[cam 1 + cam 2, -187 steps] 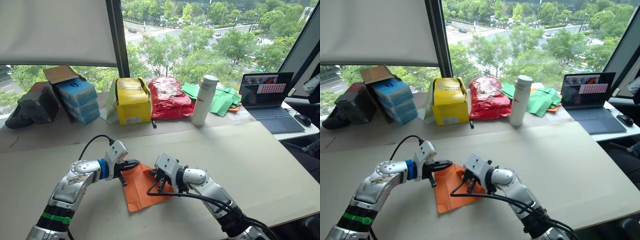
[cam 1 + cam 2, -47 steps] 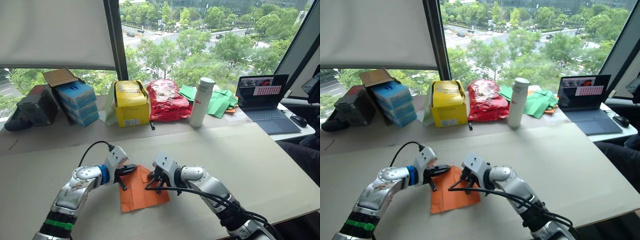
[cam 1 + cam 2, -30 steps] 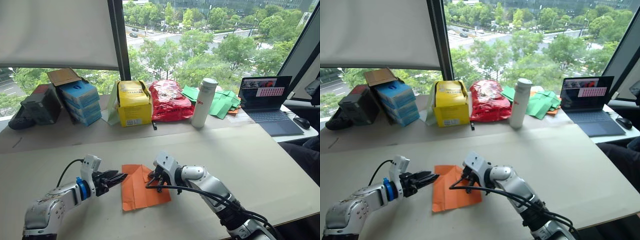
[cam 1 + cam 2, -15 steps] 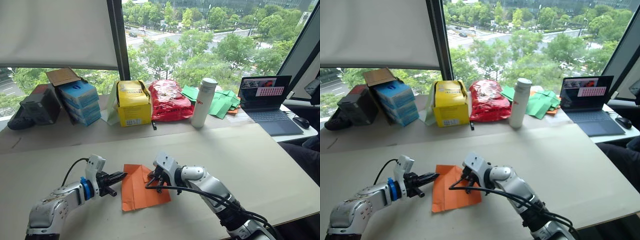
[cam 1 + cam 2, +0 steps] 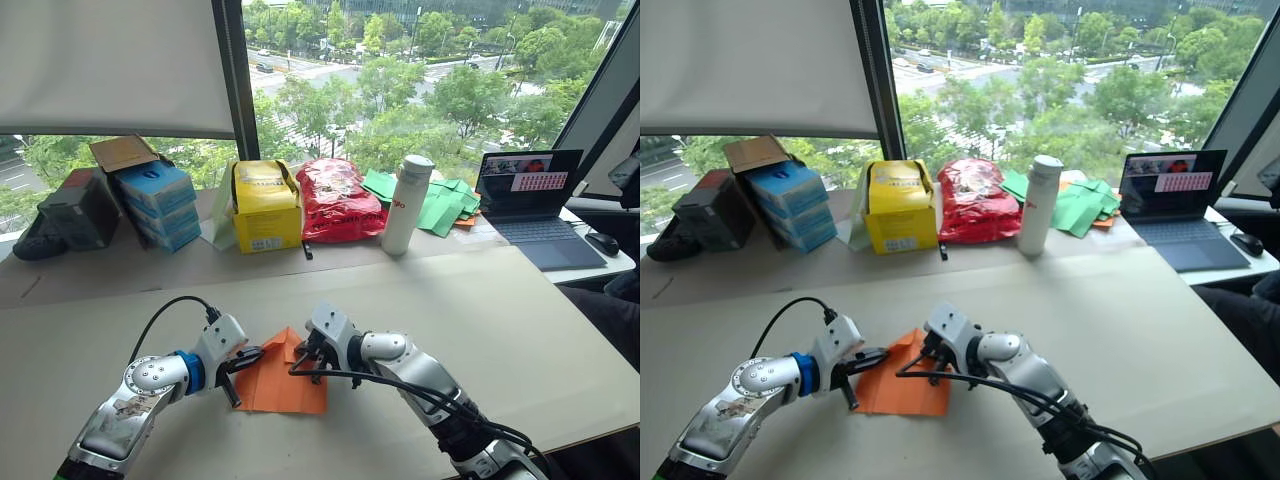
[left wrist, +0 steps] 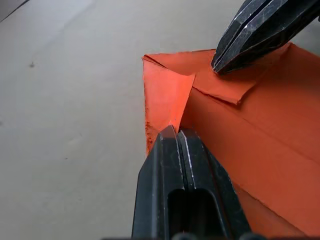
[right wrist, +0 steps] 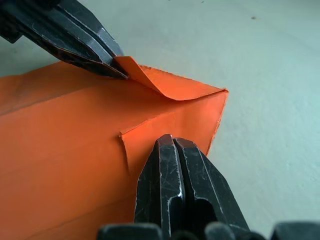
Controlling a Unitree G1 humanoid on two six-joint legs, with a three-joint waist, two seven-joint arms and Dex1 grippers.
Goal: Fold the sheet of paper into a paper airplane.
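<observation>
Paper (image 5: 280, 378), bright orange and partly folded, lies flat on the near part of the beige table (image 5: 520, 310) in the head views, between the two grippers. The left gripper (image 5: 250, 356) meets its left edge and the right gripper (image 5: 306, 362) rests on its far right part. Along the back of the table stand blue boxes (image 5: 160, 203), a yellow box (image 5: 264, 204), a red bag (image 5: 340, 196), a white bottle (image 5: 404, 203), green papers (image 5: 440, 200) and a laptop (image 5: 530, 195). In the left wrist view the left gripper's jaws are pressed together, pinching a folded-over corner flap of the paper (image 6: 170, 102), while the right gripper's tips press down on a folded layer close by. In the right wrist view the right gripper (image 7: 172, 145) has its jaws closed with its tips on the paper's surface, not gripping it; the left gripper holds the curled corner flap just beyond.
</observation>
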